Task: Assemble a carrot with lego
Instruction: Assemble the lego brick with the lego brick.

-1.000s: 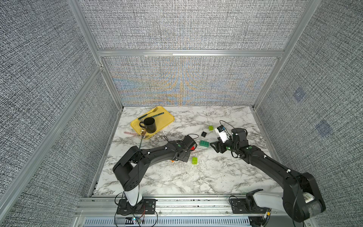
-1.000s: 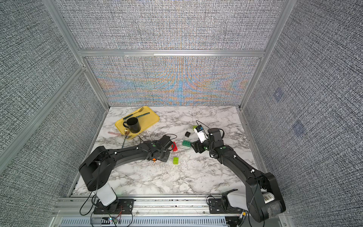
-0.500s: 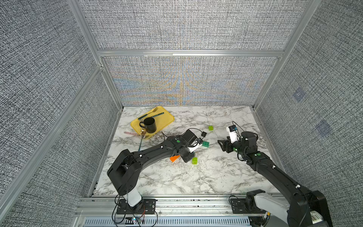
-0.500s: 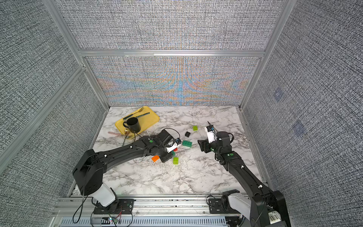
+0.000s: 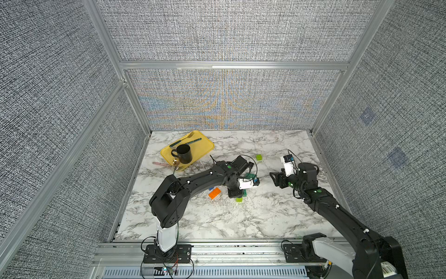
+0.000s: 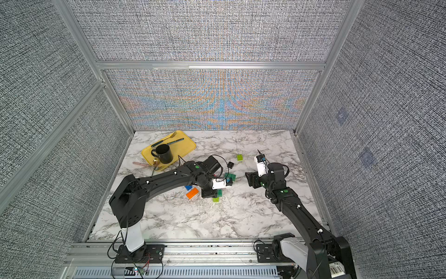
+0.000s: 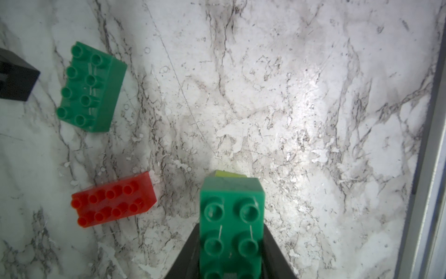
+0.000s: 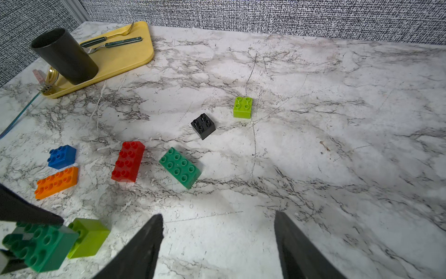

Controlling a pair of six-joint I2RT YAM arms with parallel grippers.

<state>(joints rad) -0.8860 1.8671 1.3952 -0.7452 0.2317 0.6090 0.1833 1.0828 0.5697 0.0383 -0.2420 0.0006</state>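
Since your right arm (image 5: 337, 212) backed off to the right of both top views over the last second, your left arm (image 5: 200, 178) has shifted a little to the right and now works alone at centre. The left gripper (image 7: 230, 227) is clamped on 1 dark green brick (image 7: 231, 205), studs facing its wrist camera. The brick's far end is above a lime brick (image 7: 229, 174) lying on the marble table (image 7: 313, 96). They are not touching.

The right gripper (image 8: 217, 213) has its jaws wide apart, empty, above the table, touching nothing.

This reads as the 1st joint being attempted, so the carrot isn't built: no stack anywhere.

The rest of the lego lies loose in the right wrist view:
- 2nd dark green brick (image 8: 179, 168) mid-frame
- red brick (image 8: 128, 160) left of it
- orange brick (image 8: 56, 182) and blue brick (image 8: 62, 156) far left
- black brick (image 8: 203, 125) and 2nd lime brick (image 8: 243, 107) above centre
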